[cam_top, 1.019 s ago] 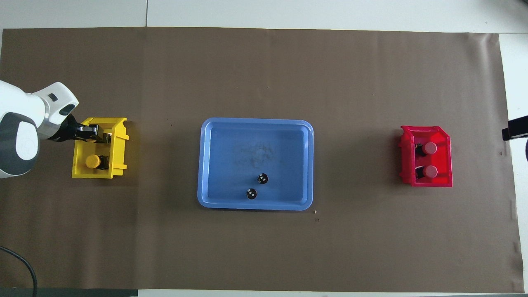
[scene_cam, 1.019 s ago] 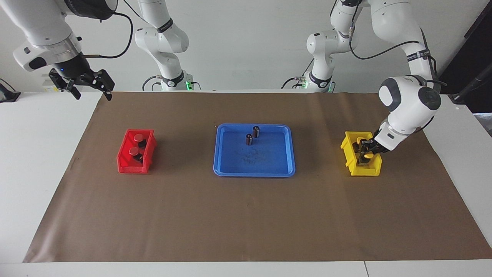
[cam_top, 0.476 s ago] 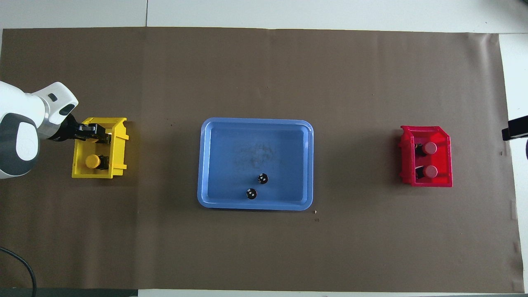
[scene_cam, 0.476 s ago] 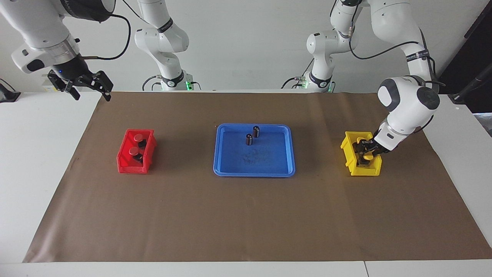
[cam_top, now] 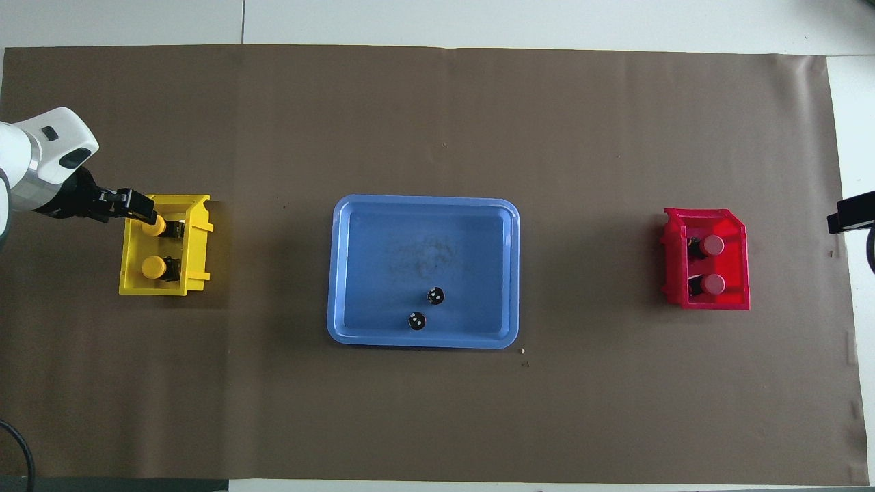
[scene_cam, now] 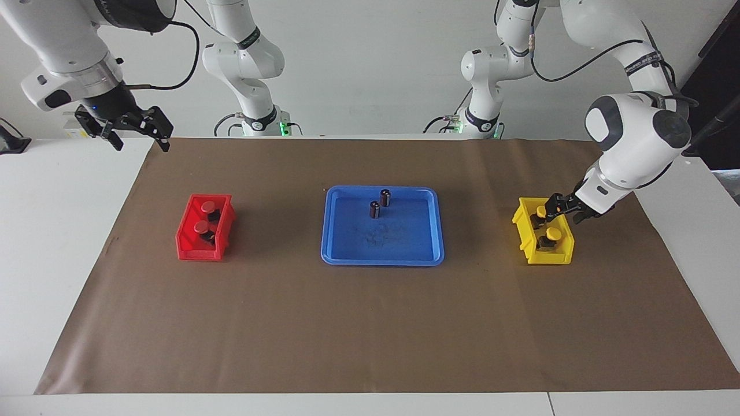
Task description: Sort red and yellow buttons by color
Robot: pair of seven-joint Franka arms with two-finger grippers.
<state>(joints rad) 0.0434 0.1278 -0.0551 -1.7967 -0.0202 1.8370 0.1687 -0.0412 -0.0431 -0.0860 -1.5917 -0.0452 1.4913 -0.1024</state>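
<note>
Left pincer (scene_cam: pixel 563 209) raised over the rim of the yellow bin (scene_cam: pixel 549 258), on the side toward the left arm's end of the table. Fairly wide, and opening. Nothing seen held in it. Touching the yellow caps below or hanging clear of them: cannot tell.

Right pincer (scene_cam: pixel 140 143) up in the air over the corner of the brown paper (scene_cam: pixel 370 335) at the right arm's end, waiting, spread wide, holding nothing.

Both yellow buttons inside the yellow bin: one nearer the robots (scene_cam: pixel 541 211), one farther from them (scene_cam: pixel 553 233), each with its yellow cap upward on a dark base, close together.

Both red buttons inside the red bin (scene_cam: pixel 191 251) toward the right arm's end: one nearer the robots (scene_cam: pixel 207 205), one farther (scene_cam: pixel 200 227), caps upward, just beside each other.

Between the two bins, well apart from both, a blue tray (scene_cam: pixel 381 261). Standing upright in its part nearest the robots, two small dark cylinders (scene_cam: pixel 385 197) (scene_cam: pixel 374 209), near each other but apart.
</note>
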